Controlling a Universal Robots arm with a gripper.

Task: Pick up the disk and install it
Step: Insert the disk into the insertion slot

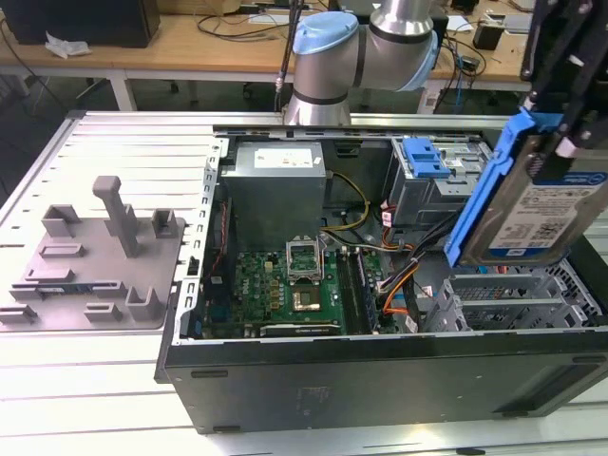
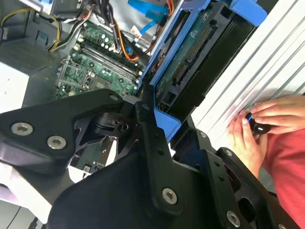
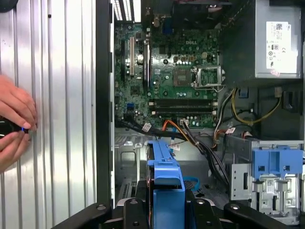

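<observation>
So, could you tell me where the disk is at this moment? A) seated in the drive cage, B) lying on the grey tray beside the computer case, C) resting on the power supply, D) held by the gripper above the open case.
D: the disk hangs tilted in the half-open gripper, above the open computer case at the exterior view's right.

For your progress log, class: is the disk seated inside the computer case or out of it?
Out. In the exterior view the gripper holds the disk tilted in the air above the open computer case.
</observation>
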